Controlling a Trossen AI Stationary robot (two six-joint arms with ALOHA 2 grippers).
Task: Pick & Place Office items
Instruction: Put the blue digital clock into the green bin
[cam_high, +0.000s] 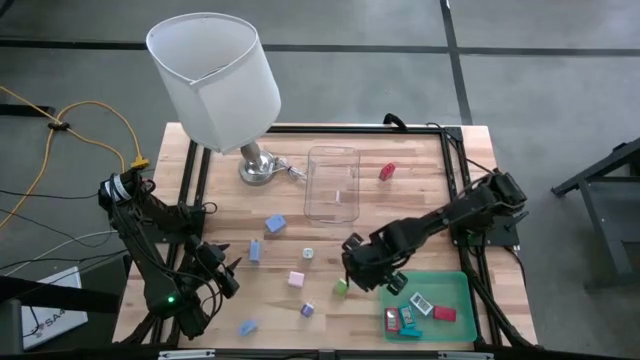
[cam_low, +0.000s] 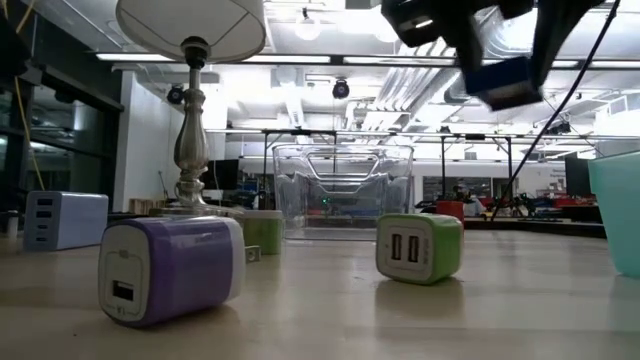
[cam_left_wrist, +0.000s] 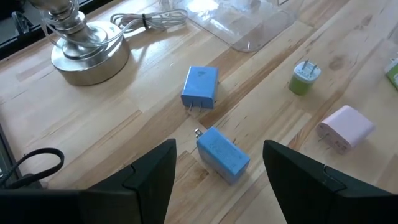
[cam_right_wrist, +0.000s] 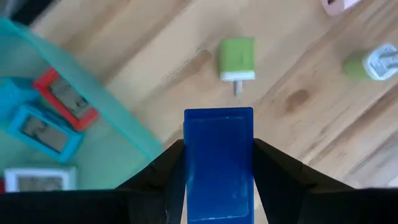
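right gripper (cam_right_wrist: 217, 162) clenching blue block (cam_right_wrist: 218, 163) near green tray (cam_high: 455, 285); left gripper (cam_left_wrist: 217, 177) released; advice: centring over tray before letting go

The pale wooden counter (cam_high: 330, 240) carries a lamp (cam_high: 256, 168) with a white shade at its far side, and just beside it a clear plastic box (cam_high: 332, 183). A red piece (cam_high: 388, 171) lies near the box. Blue (cam_high: 275, 224), light blue (cam_high: 254, 250), pink (cam_high: 296, 279), purple (cam_high: 307, 310) and green (cam_high: 341, 288) office items lie scattered, apart from one another, across the middle. A flat green tray (cam_high: 455, 292) sits at the near right corner.
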